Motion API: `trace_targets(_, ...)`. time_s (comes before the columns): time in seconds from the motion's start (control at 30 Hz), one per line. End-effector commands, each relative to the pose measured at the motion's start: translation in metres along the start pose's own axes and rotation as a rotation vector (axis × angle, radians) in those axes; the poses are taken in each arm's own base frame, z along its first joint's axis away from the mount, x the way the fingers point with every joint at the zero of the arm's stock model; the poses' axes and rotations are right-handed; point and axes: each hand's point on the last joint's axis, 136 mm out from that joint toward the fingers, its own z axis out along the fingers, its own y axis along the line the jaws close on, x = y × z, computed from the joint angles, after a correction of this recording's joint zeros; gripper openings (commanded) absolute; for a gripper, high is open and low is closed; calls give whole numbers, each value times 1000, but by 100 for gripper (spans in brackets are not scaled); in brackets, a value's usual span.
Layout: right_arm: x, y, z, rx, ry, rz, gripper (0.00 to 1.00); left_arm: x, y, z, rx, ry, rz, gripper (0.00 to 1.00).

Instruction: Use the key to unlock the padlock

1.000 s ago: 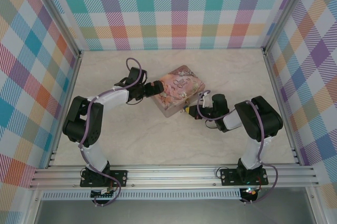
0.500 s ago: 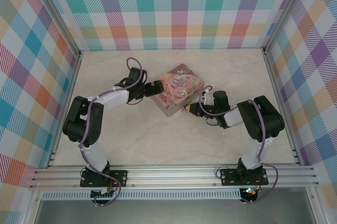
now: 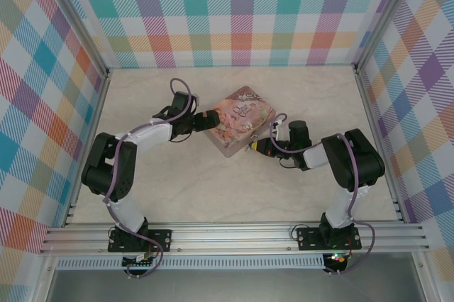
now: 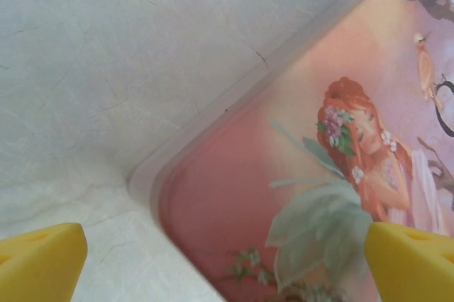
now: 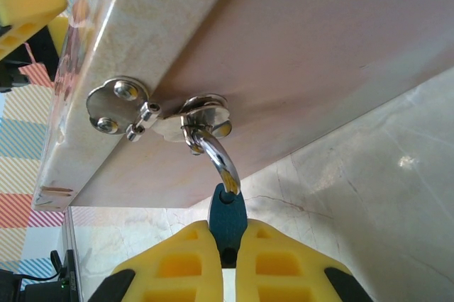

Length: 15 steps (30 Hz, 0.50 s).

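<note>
Currently: right end effector point(image 5: 228, 244), clamped on the padlock point(image 5: 227, 213), whose blue-teal body is nipped at its very tip. The padlock's silvery shackle point(image 5: 218, 159) curves onward, just ahead of the tip, through the hasp point(image 5: 202, 109) on the side wall of the pink tin point(image 5: 298, 47). Left end effector point(image 4: 227, 266), spread wide apart, the tin's rounded corner lying just ahead between its two sides; pale table point(image 4: 106, 47) beyond.

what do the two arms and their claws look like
The left arm and right arm match: chunky black joints, pale silvery-white links, and thin purple cables looping alongside. The left claw and right claw have bright yellow fingers, with moulded rectangular pockets visible on the right claw's.
</note>
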Motion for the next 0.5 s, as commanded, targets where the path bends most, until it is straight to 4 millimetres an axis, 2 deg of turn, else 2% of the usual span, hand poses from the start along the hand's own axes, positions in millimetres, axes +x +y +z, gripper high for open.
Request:
trace_targets(0.0, -18, 15, -5, -46, -42, -73, 7, -17, -18, -33, 19, -49, 39, 100)
trace_targets(0.1, -17, 16, -5, -47, -39, -74, 7, -25, -36, -52, 63, -83, 56, 100)
trace_targets(0.2, -15, 16, -4, -45, -38, -73, 7, -22, -59, -65, 128, -84, 77, 100)
trace_targets(0.37, -11, 19, 0, -55, -29, -70, 7, 4, -116, -69, 305, -13, 88, 100)
trace_targets(0.47, -10, 21, 1, -58, -31, -68, 7, 22, -144, -65, 404, 37, 65, 99)
